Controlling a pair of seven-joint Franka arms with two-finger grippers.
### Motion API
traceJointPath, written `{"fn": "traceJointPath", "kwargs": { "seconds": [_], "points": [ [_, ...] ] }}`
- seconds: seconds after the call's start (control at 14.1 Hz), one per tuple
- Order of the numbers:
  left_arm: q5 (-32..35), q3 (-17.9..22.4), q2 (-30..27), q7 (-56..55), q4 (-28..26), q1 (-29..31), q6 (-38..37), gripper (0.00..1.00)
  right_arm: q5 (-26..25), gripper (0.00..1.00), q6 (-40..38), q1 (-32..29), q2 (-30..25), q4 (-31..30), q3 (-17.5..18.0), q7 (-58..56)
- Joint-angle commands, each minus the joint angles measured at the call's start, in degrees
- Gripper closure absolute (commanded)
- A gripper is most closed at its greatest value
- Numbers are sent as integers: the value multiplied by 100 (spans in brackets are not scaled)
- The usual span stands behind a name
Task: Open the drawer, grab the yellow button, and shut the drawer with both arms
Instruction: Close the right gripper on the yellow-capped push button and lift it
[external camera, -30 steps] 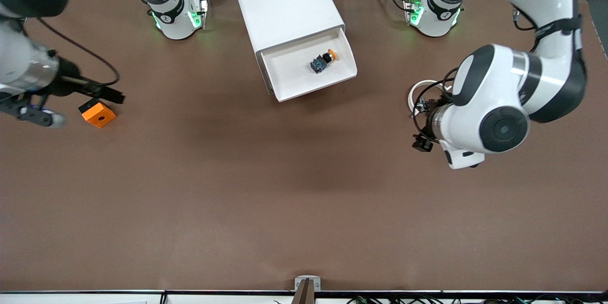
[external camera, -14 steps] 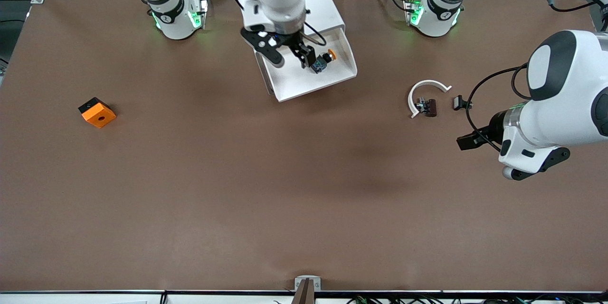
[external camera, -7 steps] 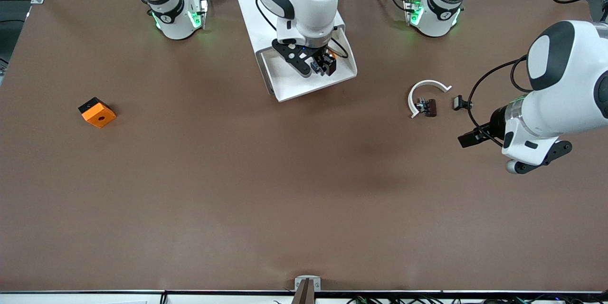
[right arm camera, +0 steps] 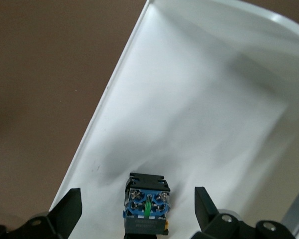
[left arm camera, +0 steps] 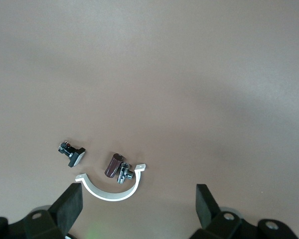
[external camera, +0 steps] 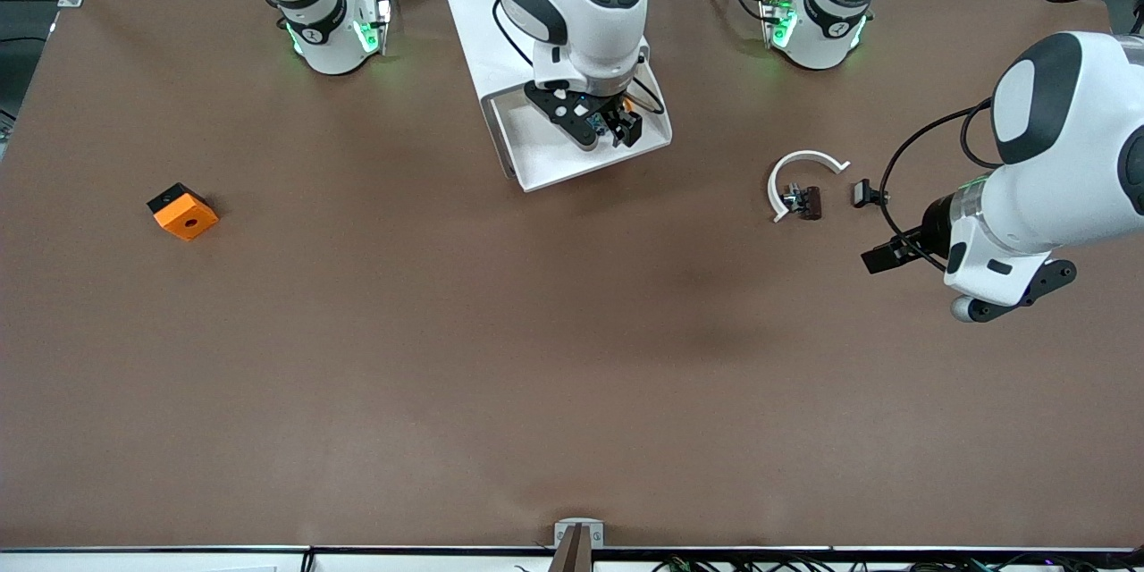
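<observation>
The white cabinet (external camera: pixel 500 0) stands between the arms' bases, its top drawer (external camera: pixel 547 163) pulled out toward the front camera. The button (right arm camera: pixel 146 204) lies on the drawer's white floor (right arm camera: pixel 204 94), blue-and-black body showing. In the front view its orange cap (external camera: pixel 629 105) and bits of its blue body show through the hand. My right gripper (external camera: pixel 604 128) hangs low over the drawer, open, with the button between its fingers (right arm camera: pixel 70 206) and untouched. My left gripper (left arm camera: pixel 138 209) is open over bare table at the left arm's end, holding nothing.
An orange square block (external camera: pixel 183 212) lies at the right arm's end. A white curved clip (external camera: pixel 802 163) lies beside the left gripper (external camera: pixel 880 257), with a small dark part (external camera: pixel 809 201) and a black clip-like piece (external camera: pixel 862 192).
The right arm swung from the orange block to the open drawer and settled over the button. The left arm drew back from the white curved clip. Both grippers stayed open.
</observation>
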Motion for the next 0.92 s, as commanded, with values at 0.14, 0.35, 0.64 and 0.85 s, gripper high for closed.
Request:
{"fn": "traceJointPath", "kwargs": {
  "seconds": [0.14, 0.35, 0.64, 0.85],
  "points": [
    [98, -24, -203, -2, -279, -39, 102, 0, 95, 0, -52, 128, 108, 173, -82, 38],
    [98, -24, -203, -11, -279, -56, 111, 0, 95, 0, -52, 128, 108, 173, -82, 65],
    [98, -76, -203, -55, -305, -91, 111, 0, 52, 0, -35, 137, 152, 164, -91, 82],
    [98, -112, -177, -64, -305, -100, 163, 0, 43, 0, -26, 172, 205, 164, -91, 82]
  ]
}}
